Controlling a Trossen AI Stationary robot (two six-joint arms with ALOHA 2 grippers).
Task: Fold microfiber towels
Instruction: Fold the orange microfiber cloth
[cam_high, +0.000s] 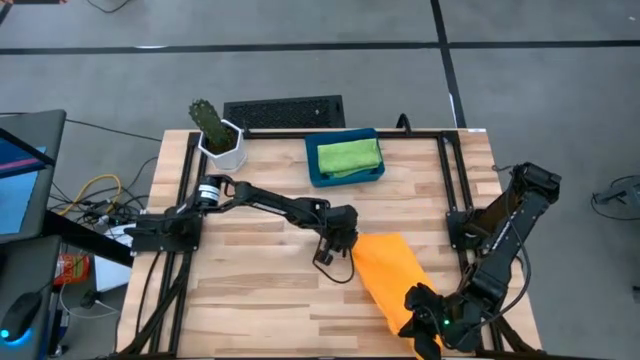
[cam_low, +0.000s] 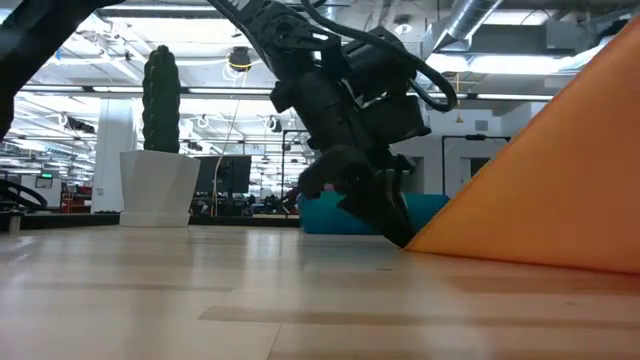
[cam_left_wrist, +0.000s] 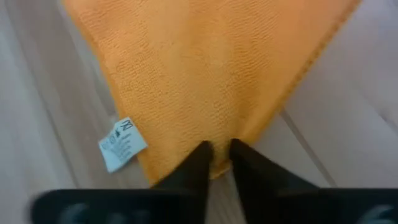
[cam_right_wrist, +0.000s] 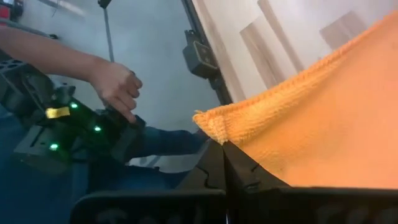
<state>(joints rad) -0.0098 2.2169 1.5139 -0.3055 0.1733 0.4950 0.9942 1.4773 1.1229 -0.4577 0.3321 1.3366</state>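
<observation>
the orange towel (cam_high: 392, 277) lies in the front middle-right part of the wooden table (cam_high: 260, 290), and it goes as a long strip from the middle toward the near right edge. the left gripper (cam_high: 340, 247) is down at the far end of this towel. in the left wrist view its fingers (cam_left_wrist: 198, 163) are close together at the edge of the cloth, with the hem between their tips, but it is still closing on the orange towel. a small white label (cam_left_wrist: 122, 144) lies just beside this corner. in the low view this gripper touches the table where the towel starts.

the right gripper (cam_high: 428, 310) is at the near end of the same towel. its fingers are together and pinch the orange edge, which is lifted up from the table.

the green towel (cam_high: 349, 156) lies folded in the dark-blue tray (cam_high: 316, 172) at the far side of the table, beside a white pot with a cactus (cam_high: 215, 130). in the right wrist view, a person's hand (cam_right_wrist: 115, 84) shows beyond the table.
</observation>
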